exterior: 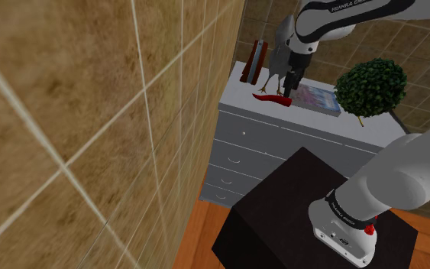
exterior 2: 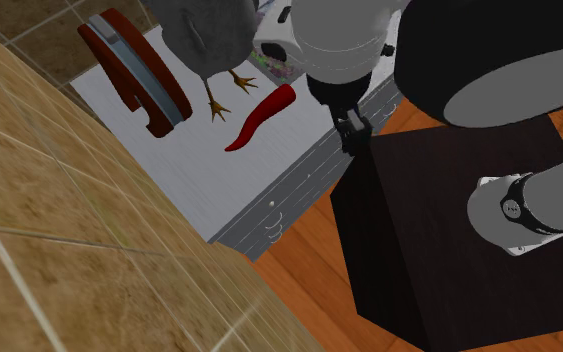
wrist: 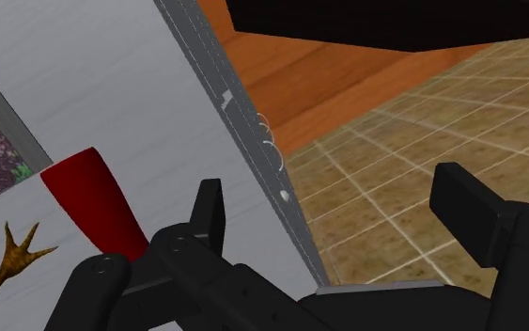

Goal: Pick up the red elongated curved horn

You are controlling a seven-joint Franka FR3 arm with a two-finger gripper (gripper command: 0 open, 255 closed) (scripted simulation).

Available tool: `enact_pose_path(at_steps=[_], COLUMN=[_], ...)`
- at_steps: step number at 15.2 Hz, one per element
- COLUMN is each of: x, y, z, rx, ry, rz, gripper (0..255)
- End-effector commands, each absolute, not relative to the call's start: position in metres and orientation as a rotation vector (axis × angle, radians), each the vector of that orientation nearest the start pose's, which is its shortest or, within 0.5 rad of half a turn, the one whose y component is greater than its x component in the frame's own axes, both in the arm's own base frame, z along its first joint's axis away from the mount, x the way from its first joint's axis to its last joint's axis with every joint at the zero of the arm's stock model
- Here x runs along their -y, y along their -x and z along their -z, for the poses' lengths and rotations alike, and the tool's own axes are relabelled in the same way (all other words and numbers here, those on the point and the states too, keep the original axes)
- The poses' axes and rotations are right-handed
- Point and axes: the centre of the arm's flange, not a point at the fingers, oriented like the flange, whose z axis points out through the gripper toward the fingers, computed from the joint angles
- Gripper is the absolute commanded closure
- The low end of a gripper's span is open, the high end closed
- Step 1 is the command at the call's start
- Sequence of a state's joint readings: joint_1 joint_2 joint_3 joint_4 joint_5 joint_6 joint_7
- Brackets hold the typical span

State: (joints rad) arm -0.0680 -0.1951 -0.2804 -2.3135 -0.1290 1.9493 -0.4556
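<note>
- Dresser front edge runs directly under the gripper. In the wrist view that edge passes through the gap between the fingers, with white top on one side and wood floor and brown tiles past the drop on the other.
- Tiled wall stands close against the dresser's end on the shoulder view's left, so there is little room that way.
- Red horn lies on the dresser top near the front edge. The orange feet of a grey bird figure are just beside it, and a red curved stand sits further back.
- On the shoulder view's right, a flat picture book lies near the horn, and a green bush stands past it.
- Black stand sits in front of the drawers.
- Bird figure is cut off at the top of the second exterior view. In the wrist view one foot shows, and the horn's narrow end is hidden behind the gripper's body.
- Gripper is spread wide and grips nothing. The horn lies outside the gap, just beside one finger's outer face. Whether they touch cannot be told.
</note>
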Motion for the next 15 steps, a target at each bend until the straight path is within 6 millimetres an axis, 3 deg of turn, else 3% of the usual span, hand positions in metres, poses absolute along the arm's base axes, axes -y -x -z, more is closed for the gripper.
enact_pose_path(at_steps=[1, 15], x=[0.183, 0.284], y=[-0.445, -0.552], z=[-0.392, -0.297], rx=[0.324, 0.65], ry=[3.11, 3.11], rz=[-0.306, -0.421], gripper=[0, 0])
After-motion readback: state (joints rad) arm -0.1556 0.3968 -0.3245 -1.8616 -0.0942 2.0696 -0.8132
